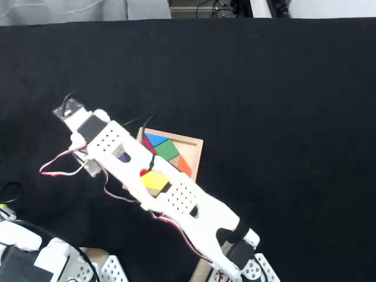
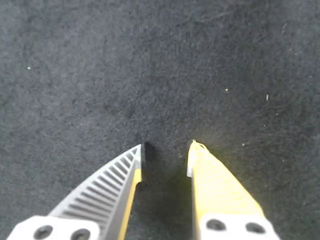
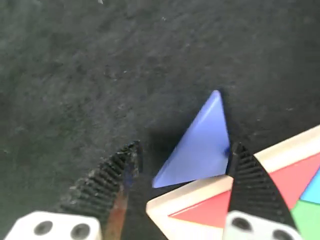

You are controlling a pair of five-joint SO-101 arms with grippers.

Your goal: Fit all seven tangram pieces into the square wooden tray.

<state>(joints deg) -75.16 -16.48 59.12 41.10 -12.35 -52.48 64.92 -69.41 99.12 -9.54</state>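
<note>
The square wooden tray [image 1: 197,147] lies mid-table and holds blue [image 1: 155,141], green [image 1: 168,151], orange [image 1: 185,166] and yellow [image 1: 154,181] pieces. My right arm [image 1: 176,197] stretches from the front right over the tray's left side. Its wrist view shows the tray corner [image 3: 162,205] with a red piece [image 3: 210,209] in it. A blue-violet triangle [image 3: 200,145] lies flat on the cloth against the tray's outer edge. My right gripper [image 3: 184,147] is open, its fingers on either side of that triangle. My left gripper [image 2: 167,146] is open over bare black cloth.
Black cloth covers the whole table [image 1: 282,88]. My left arm [image 1: 29,249] sits folded at the front left corner. Red and white wires [image 1: 59,167] hang from the right arm, left of the tray.
</note>
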